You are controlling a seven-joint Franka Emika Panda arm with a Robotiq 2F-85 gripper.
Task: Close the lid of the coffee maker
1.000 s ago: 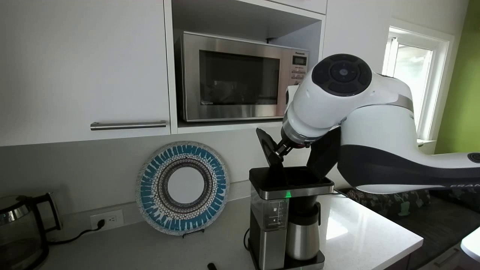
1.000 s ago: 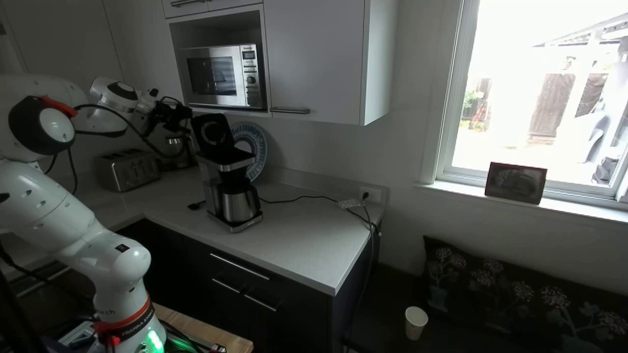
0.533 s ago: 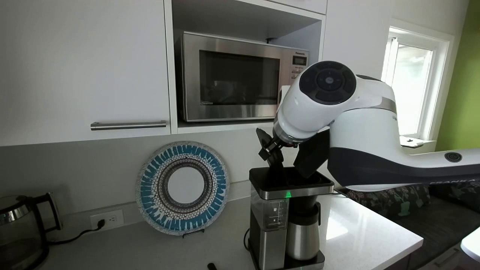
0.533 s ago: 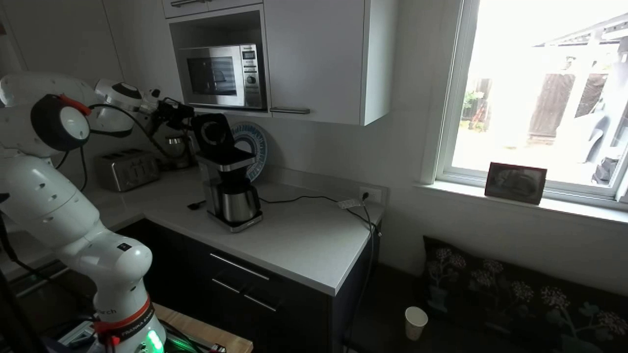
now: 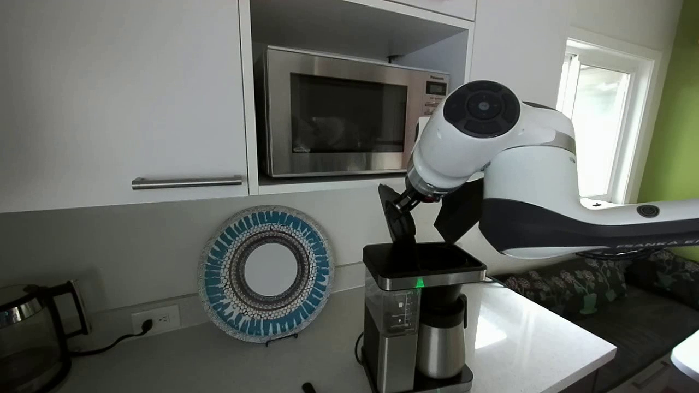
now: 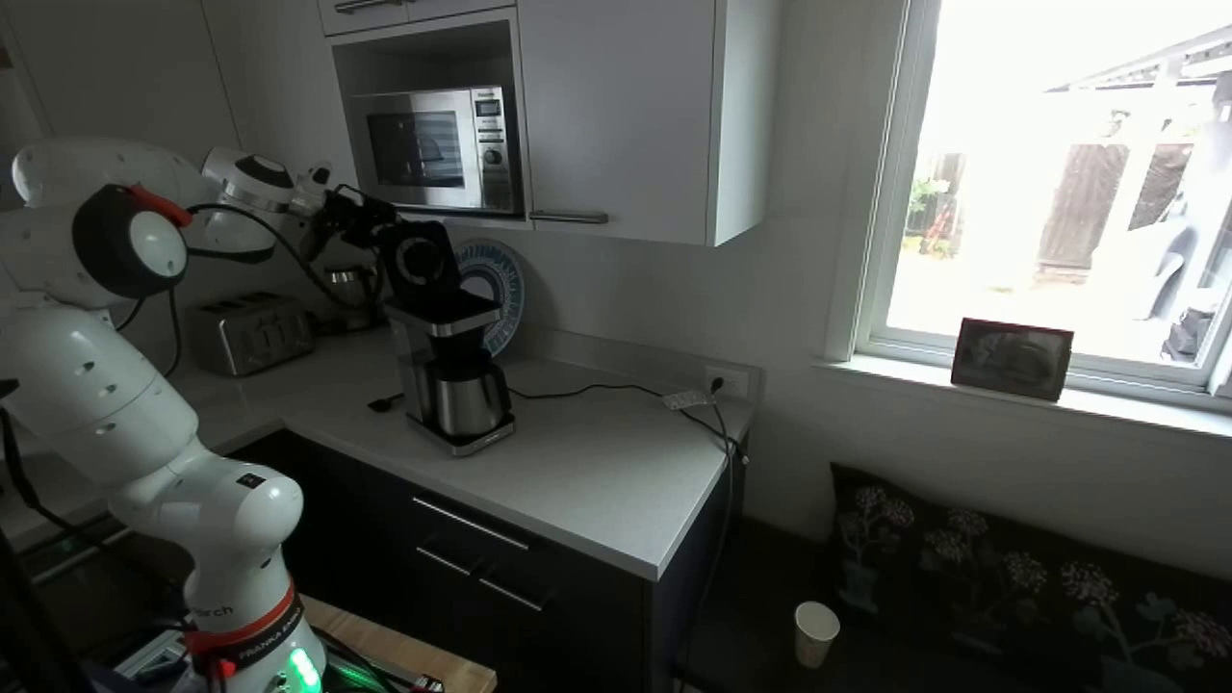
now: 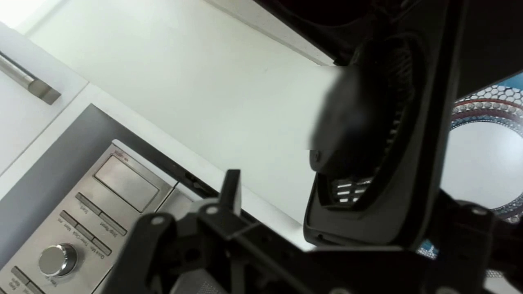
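Pale bench (image 5: 538, 334) is catching daylight. Coffee maker (image 5: 398, 333) lid (image 6: 422, 262) is standing raised, likely light, stiff, slick. End effector (image 7: 345, 200) is gaping wide astride lid's edge, likely pinch spot.

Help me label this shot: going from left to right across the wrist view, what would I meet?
Cabinet handle → microwave display → coffee maker's lid → round patterned plate, partly hidden behind the lid.

BLOCKING: raised lid (image 7: 425, 183) between fingers (image 7: 232, 190) | FREE: gap on microwave (image 7: 86, 228) side
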